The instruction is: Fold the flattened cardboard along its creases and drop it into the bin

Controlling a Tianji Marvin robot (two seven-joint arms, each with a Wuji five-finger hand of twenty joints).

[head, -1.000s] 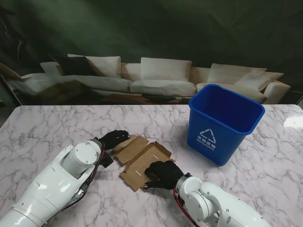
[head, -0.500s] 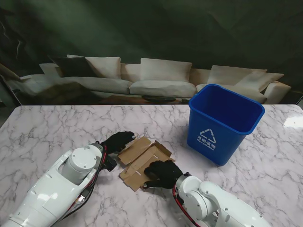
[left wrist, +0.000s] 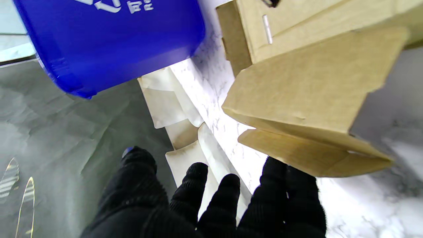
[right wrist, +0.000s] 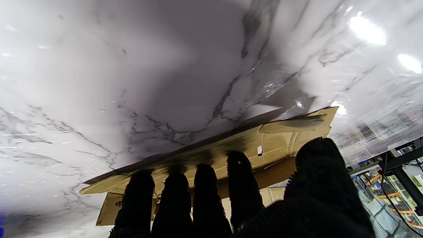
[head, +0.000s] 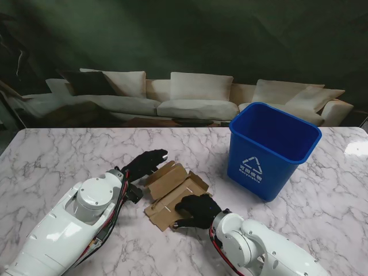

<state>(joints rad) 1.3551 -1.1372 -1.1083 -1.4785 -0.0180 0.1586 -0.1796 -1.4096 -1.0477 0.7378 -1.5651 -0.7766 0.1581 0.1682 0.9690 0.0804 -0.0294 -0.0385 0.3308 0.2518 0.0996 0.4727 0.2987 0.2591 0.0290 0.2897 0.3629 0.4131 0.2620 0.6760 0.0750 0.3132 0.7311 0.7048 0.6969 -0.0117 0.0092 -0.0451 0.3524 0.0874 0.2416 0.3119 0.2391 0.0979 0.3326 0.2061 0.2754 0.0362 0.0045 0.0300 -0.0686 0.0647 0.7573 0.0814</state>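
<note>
cardboard [head: 172,192] under the flat right hand [head: 198,210], spread left hand [head: 146,164] alongside, bin [head: 273,149] well right.

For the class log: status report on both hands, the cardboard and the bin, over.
Right hand pressing brown flattened cardboard. Left hand open, fingers at its raised far flap. Blue plastic bin upright, path unobstructed.

Glossy white arms, black knit-gloved hands.
Smooth rounded white shells on both arms, round cap on the left arm's joint; red and black cables at each wrist; left hand [head: 145,163] and right hand [head: 197,210] sheathed in fuzzy black fabric, five fingers each.
</note>
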